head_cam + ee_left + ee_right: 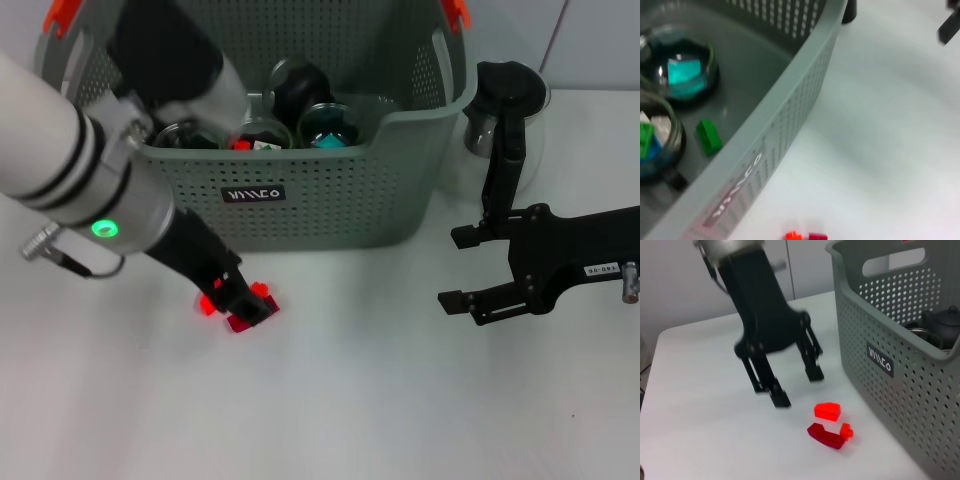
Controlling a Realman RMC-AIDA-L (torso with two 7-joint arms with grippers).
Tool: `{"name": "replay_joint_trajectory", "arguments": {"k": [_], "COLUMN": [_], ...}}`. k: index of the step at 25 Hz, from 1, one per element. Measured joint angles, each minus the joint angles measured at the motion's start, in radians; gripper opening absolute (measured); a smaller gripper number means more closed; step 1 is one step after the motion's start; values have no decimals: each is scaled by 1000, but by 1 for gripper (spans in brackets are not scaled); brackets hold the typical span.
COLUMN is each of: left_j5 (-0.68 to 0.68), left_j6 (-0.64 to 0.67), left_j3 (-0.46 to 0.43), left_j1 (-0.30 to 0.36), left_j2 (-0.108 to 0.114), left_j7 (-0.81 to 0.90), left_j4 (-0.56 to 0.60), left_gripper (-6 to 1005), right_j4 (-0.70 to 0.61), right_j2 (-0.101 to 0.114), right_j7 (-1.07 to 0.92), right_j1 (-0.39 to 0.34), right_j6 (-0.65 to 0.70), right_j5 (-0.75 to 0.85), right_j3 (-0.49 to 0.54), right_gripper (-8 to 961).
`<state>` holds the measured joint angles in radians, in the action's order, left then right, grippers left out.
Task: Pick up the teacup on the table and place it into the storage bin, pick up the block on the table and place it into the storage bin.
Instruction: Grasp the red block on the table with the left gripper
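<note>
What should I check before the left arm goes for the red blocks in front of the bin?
1. Left gripper open: ok, fingers spread, nothing between them.
2. Left gripper over the small red plastic blocks: not ok, right wrist view shows it beside them.
3. Blocks on the white table, apart from the grey perforated plastic storage bin: ok.
4. Bin has room: ok, holds glass cups but has open floor.
5. Right gripper away from the blocks: ok, open, off to the right.
</note>
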<state>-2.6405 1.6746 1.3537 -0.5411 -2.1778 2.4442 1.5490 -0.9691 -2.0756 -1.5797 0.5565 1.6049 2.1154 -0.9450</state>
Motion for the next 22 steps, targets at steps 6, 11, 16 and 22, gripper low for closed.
{"name": "replay_joint_trajectory", "arguments": {"k": [6,11,16,22], "left_j5": [-56,-122,-141,-149], "left_j6": [-125,-184,-213,-232], "left_j3": [28,22,0,-14], "left_j1": [-34,-50,-66,-81], "left_j2": [2,6,9,9], "left_j7": [13,33,41,41], "left_j4": [-174,-236,-282,-313], "left_gripper": [702,700,699,697], "right_j4": [0,-2,-2,-3], "right_j2": [0,0,1,2], "right_j7": [-1,-2,-2,-2], "right_j1": [-2,-6,-5,-3], "right_j6": [0,2,1,1], "right_j5": [0,0,0,0], "right_j3": [0,0,0,0], "right_gripper": [914,915,915,915]}}
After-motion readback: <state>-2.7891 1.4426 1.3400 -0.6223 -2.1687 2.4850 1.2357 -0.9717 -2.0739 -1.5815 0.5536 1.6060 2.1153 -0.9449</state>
